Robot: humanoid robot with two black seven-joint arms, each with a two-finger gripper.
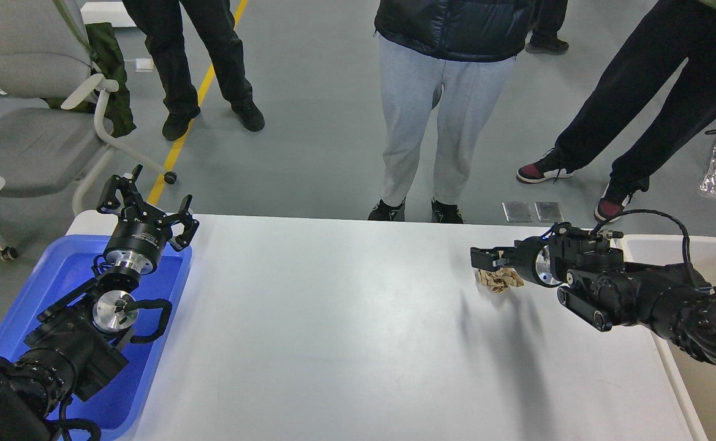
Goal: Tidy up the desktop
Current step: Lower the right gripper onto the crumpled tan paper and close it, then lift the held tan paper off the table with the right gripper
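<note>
The white desktop fills the middle of the head view. A crumpled tan paper ball lies on it right of centre. My right gripper is above the ball, still clear of it; it is seen edge-on and dark, so its fingers cannot be told apart. My left gripper is open and empty, held up above the far end of the blue tray at the left.
A beige bin stands off the desktop's right edge, under my right arm. Several people stand along the far edge. A grey chair is at the far left.
</note>
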